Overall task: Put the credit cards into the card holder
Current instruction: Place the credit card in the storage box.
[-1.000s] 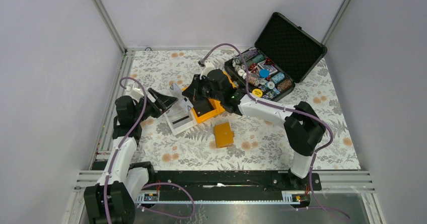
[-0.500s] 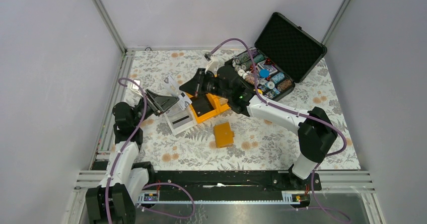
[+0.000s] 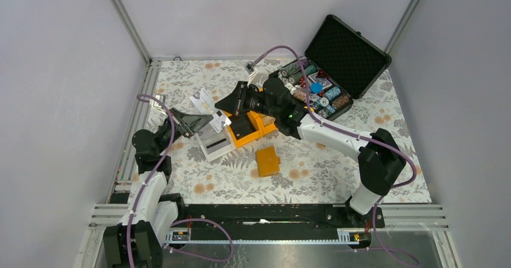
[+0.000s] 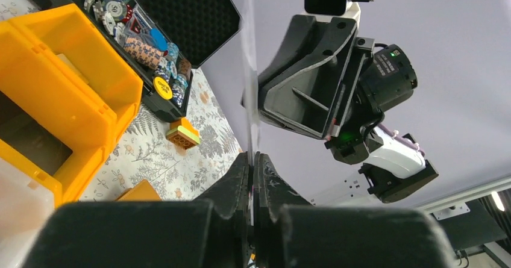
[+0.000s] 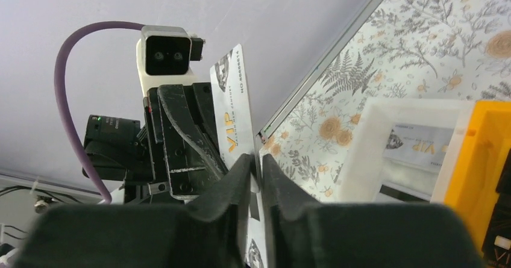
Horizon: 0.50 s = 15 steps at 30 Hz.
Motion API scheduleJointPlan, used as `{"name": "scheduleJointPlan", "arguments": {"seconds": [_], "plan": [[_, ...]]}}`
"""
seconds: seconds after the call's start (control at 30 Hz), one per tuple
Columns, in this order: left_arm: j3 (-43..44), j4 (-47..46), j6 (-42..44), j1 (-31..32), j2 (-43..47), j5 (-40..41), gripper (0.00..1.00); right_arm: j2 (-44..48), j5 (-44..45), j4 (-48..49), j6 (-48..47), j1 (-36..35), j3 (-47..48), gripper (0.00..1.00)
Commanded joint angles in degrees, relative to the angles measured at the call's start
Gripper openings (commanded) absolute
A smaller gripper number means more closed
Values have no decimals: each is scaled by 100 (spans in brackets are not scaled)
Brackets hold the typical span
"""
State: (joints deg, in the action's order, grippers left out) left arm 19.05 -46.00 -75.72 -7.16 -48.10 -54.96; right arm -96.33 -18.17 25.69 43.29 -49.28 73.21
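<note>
Pale grey plastic credit card (image 5: 232,105): lower end hidden between the right arm's black fingers (image 5: 229,183).
Orange plastic bin (image 4: 78,81): cut off at left wrist view's edge.

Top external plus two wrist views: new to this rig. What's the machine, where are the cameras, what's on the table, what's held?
Two robot arms bolted at the table's near edge. The wide picture is from a fixed camera above and behind them; the other two from a camera on each wrist. On the table: the orange card holder, an orange bin, a white tray holding a second card, an open black case of poker chips. The left gripper and right gripper are shut on a credit card mid-air, seemingly the same one.
</note>
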Motion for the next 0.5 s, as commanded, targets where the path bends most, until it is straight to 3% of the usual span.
{"name": "scheduleJointPlan", "arguments": {"seconds": [0.0,0.1,0.2,0.33,0.47], "plan": [[-112,-746,-104,30,129,-5,0,325,-341,179,-34,37,-227,26],[-177,-841,-143,30,149,99,0,497,-352,227,-92,74,-449,49],[-199,-850,-130,30,173,176,0,664,-401,217,-142,93,-642,60],[-226,-849,-127,33,195,248,0,769,-583,333,-127,94,-894,63],[-243,-772,-82,30,221,244,0,758,-671,449,-66,94,-1039,52]]}}
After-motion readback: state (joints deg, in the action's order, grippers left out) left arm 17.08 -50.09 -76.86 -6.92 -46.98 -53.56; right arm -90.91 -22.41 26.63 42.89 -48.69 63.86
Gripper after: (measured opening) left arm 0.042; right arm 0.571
